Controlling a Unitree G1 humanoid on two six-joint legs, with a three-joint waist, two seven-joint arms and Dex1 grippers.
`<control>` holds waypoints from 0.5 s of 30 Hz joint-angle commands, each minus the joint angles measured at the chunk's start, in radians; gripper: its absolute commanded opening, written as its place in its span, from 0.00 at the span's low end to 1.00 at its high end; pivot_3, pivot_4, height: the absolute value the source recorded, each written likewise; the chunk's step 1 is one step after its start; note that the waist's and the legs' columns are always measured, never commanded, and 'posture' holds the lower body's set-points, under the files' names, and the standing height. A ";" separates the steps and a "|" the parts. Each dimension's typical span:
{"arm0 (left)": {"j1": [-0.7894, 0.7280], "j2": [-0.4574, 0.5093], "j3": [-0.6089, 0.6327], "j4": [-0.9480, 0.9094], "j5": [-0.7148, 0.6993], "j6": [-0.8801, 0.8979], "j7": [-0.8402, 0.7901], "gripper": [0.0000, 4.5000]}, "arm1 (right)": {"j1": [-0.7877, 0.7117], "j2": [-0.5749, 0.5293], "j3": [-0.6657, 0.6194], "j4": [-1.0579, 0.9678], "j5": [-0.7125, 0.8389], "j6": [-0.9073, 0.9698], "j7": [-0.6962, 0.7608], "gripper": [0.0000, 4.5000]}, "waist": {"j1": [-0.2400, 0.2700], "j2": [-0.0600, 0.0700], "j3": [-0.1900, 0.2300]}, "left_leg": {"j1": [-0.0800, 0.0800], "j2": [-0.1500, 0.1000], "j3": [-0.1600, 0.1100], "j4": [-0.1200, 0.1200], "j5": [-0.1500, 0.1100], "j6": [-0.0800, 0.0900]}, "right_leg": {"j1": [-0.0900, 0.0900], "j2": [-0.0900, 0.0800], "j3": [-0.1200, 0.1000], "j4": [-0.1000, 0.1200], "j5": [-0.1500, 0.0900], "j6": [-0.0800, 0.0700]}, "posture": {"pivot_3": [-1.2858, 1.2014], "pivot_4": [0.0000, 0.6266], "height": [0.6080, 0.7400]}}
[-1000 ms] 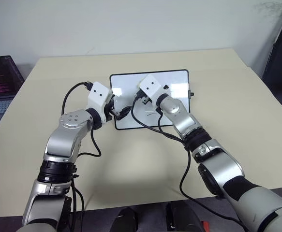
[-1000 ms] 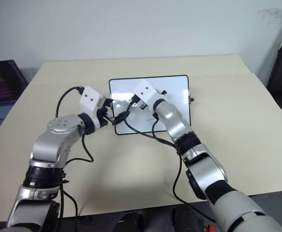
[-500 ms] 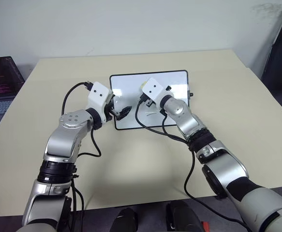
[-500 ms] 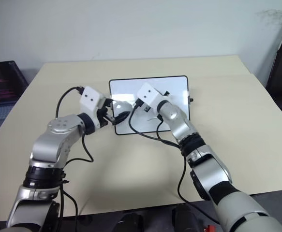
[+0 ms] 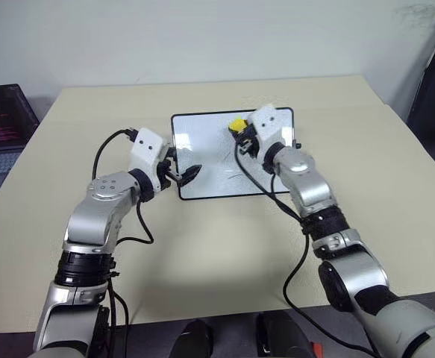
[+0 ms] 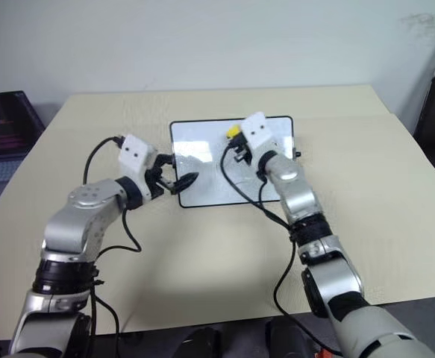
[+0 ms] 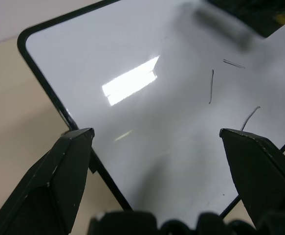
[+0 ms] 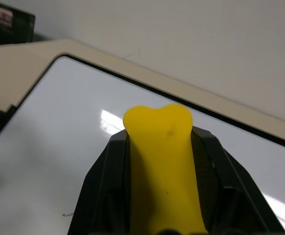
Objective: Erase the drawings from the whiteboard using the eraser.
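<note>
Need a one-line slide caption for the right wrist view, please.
Right claw shut on the yellow eraser, held above the glossy whiteboard.

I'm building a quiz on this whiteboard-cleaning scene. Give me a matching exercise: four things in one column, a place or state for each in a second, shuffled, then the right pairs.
Column one:
1. eraser
2. left gripper
3. drawings
4. laptop

Column two:
A. thin dark strokes on the whiteboard
B. at the table's left edge, screen lit
C. clamped in the right gripper, over the board's far part
D. fingers spread, at the board's near left corner

Pairs: 1-C, 2-D, 3-A, 4-B
</note>
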 commanded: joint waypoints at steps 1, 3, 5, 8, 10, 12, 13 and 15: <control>0.014 0.014 0.051 -0.060 -0.041 0.031 -0.008 1.00 | 0.076 -0.056 -0.017 -0.250 0.074 0.103 0.079 0.29 | 0.005 0.000 0.000 | 0.000 0.000 0.000 0.000 0.000 0.000 | 0.000 0.000 0.000 0.000 0.000 0.000 | 0.52 0.24 1.00; 0.033 0.030 0.055 -0.074 -0.044 0.046 -0.017 1.00 | 0.154 -0.099 -0.003 -0.368 0.094 0.142 0.117 0.29 | 0.007 0.000 0.000 | 0.000 0.000 0.000 0.000 0.000 0.000 | 0.000 0.000 0.000 0.000 0.000 0.000 | 0.52 0.24 1.00; 0.048 0.045 0.058 -0.082 -0.045 0.053 -0.025 1.00 | 0.206 -0.125 0.009 -0.441 0.100 0.167 0.132 0.29 | 0.008 0.000 0.000 | 0.000 0.000 0.000 0.000 0.000 0.000 | 0.000 0.000 0.000 0.000 0.000 0.000 | 0.52 0.24 1.00; 0.083 0.075 0.039 -0.098 -0.049 0.075 -0.055 1.00 | 0.298 -0.186 0.061 -0.520 0.038 0.154 0.142 0.29 | 0.008 0.000 0.000 | 0.001 0.000 0.001 0.000 0.000 0.000 | 0.000 0.001 0.000 0.001 0.000 0.000 | 0.52 0.24 1.00; 0.101 0.087 0.026 -0.104 -0.041 0.075 -0.063 1.00 | 0.339 -0.217 0.107 -0.535 -0.019 0.103 0.131 0.29 | 0.009 0.000 0.000 | 0.002 0.000 0.001 0.000 0.000 0.000 | 0.001 0.001 0.000 0.001 0.000 0.000 | 0.52 0.24 1.00; 0.108 0.089 0.029 -0.099 -0.035 0.072 -0.058 1.00 | 0.358 -0.225 0.129 -0.540 -0.046 0.076 0.119 0.29 | 0.011 0.000 0.000 | 0.002 0.000 0.001 0.000 0.000 0.000 | 0.001 0.001 0.000 0.001 0.000 0.000 | 0.52 0.24 1.00; 0.113 0.092 0.031 -0.094 -0.032 0.070 -0.057 1.00 | 0.366 -0.229 0.147 -0.534 -0.069 0.046 0.112 0.29 | 0.012 0.000 0.000 | 0.002 0.000 0.001 0.001 0.000 0.000 | 0.001 0.001 0.000 0.001 0.000 0.000 | 0.52 0.24 1.00; 0.126 0.095 0.034 -0.087 -0.025 0.068 -0.055 1.00 | 0.368 -0.218 0.161 -0.513 -0.098 0.001 0.085 0.29 | 0.013 0.000 0.000 | 0.002 0.000 0.001 0.001 0.000 0.000 | 0.001 0.001 0.000 0.001 0.000 0.000 | 0.52 0.24 1.00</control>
